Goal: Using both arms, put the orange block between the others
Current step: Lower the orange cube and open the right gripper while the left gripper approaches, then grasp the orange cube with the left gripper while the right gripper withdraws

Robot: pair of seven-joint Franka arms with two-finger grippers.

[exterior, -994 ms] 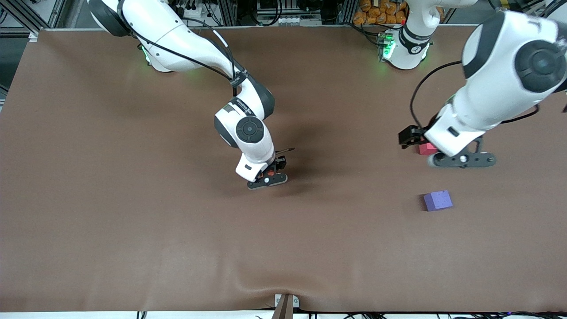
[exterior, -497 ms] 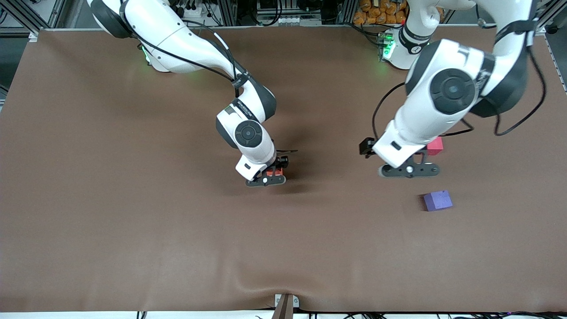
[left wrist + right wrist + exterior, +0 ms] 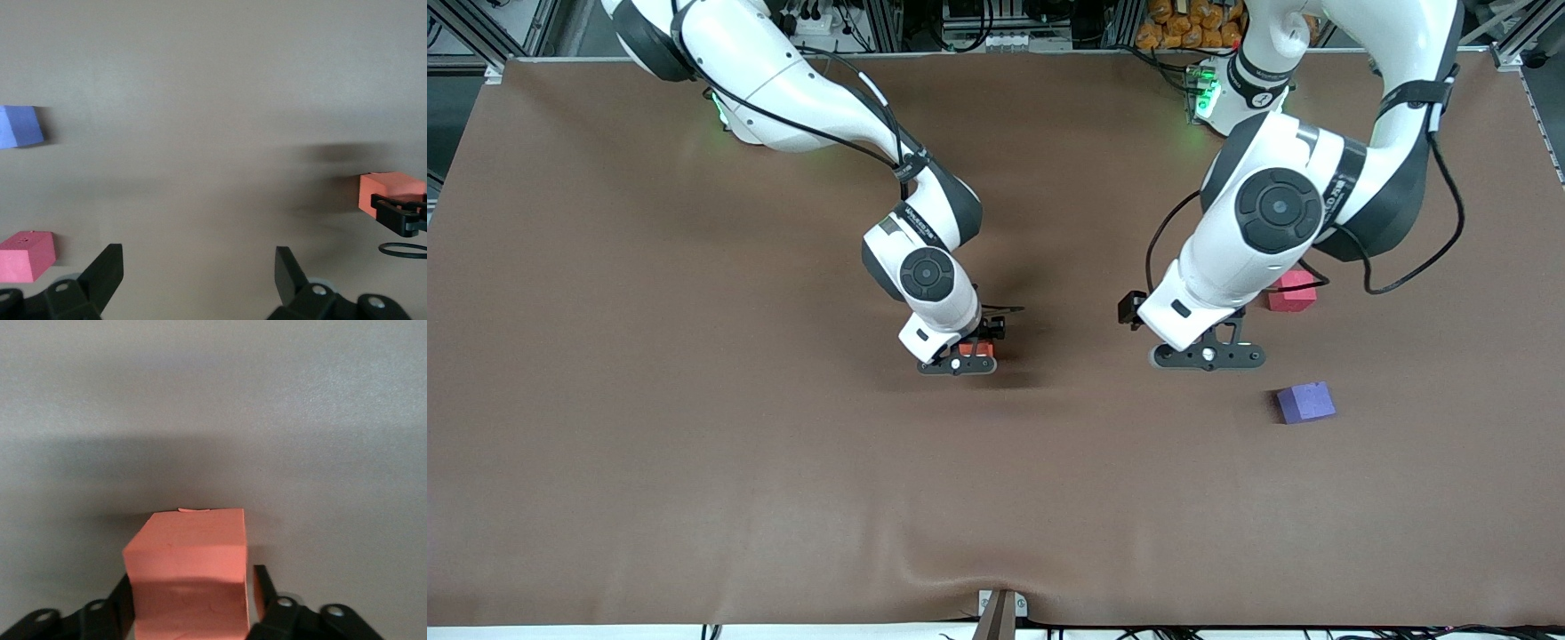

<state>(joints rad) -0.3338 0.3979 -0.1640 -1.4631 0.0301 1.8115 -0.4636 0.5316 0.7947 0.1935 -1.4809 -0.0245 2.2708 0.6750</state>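
The orange block [image 3: 979,349] [image 3: 190,567] rests on the brown table near its middle, between the fingers of my right gripper [image 3: 960,360] [image 3: 193,583]. The jaws stand slightly apart, with a slim gap showing beside one finger [image 3: 261,581]. My left gripper [image 3: 1208,356] [image 3: 198,267] hangs open and holds nothing, high over bare mat between the orange block [image 3: 390,193] and the pinkish-red cube [image 3: 1291,292] [image 3: 27,255]. The purple-blue cube [image 3: 1305,402] [image 3: 19,127] lies nearer the front camera than the pinkish-red one, with a block-sized space between them.
The brown mat [image 3: 694,444] covers the whole table and ripples near the front edge by a small bracket [image 3: 998,613]. The left arm's cable [image 3: 1423,258] loops above the pinkish-red cube. Racks and clutter line the robots' side of the table.
The left arm has swung from over the pinkish-red cube toward the table's middle, uncovering that cube. The right gripper's jaws have parted from the orange block, which sits on the table.
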